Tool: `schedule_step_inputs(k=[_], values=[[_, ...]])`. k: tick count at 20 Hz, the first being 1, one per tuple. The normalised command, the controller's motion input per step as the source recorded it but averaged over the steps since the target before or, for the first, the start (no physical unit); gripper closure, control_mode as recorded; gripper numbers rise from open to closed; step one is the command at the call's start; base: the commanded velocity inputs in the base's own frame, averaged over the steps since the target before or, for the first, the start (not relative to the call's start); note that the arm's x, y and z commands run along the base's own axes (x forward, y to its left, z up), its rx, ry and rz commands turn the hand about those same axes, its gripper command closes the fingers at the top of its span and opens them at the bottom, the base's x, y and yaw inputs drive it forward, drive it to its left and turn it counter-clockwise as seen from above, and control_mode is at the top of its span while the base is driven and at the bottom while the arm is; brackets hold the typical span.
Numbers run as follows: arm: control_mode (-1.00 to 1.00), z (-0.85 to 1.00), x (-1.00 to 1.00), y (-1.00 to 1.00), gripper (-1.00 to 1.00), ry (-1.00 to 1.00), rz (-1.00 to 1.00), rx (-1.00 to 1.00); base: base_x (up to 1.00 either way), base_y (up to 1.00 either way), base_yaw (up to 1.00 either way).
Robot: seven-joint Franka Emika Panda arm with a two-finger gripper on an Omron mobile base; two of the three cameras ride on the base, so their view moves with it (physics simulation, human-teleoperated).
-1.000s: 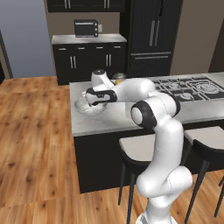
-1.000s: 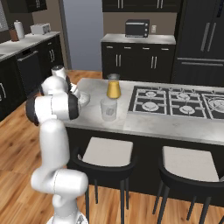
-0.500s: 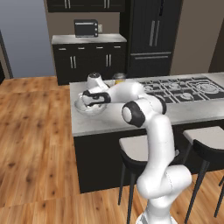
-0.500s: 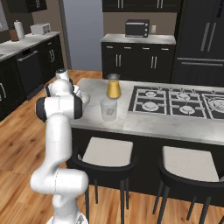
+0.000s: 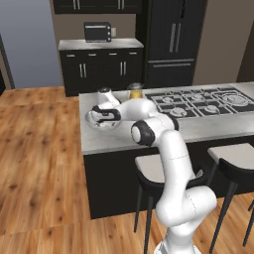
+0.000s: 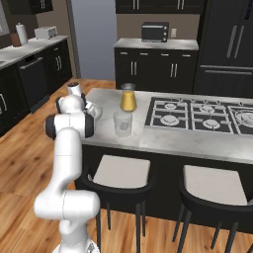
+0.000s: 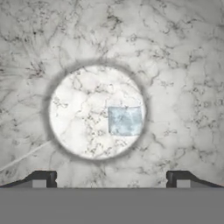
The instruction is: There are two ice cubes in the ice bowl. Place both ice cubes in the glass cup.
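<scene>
"Where was the ice cube (image 7: 125, 120)?"
"In the ice bowl (image 7: 70, 131), near the worktop's (image 5: 208, 126) left end, right under the gripper (image 7: 110, 178)."
"Were its fingers spread?"
"Yes, wide apart and holding nothing."

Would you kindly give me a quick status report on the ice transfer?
Gripper open, empty, above the ice bowl. One ice cube in sight in the bowl. Glass cup waiting beside the jar. Nothing in the way.
</scene>
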Motion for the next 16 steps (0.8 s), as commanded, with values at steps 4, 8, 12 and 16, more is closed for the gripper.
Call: schedule_step_inputs(k=[4, 8, 12, 16], values=[[-1.0, -0.52, 0.26, -0.15, -1.0, 0.01, 0.0, -0.03, 0.0, 0.0, 0.0], [-1.0, -0.45, 0.57, 0.0, -1.0, -0.04, 0.0, -0.01, 0.0, 0.0, 0.0], [-1.0, -0.76, 0.43, -0.21, -1.0, -0.08, 0.04, -0.06, 0.0, 0.0, 0.0], [-1.0, -0.94, -0.01, -0.6, 1.0, 0.04, 0.02, -0.06, 0.0, 0.0, 0.0]])
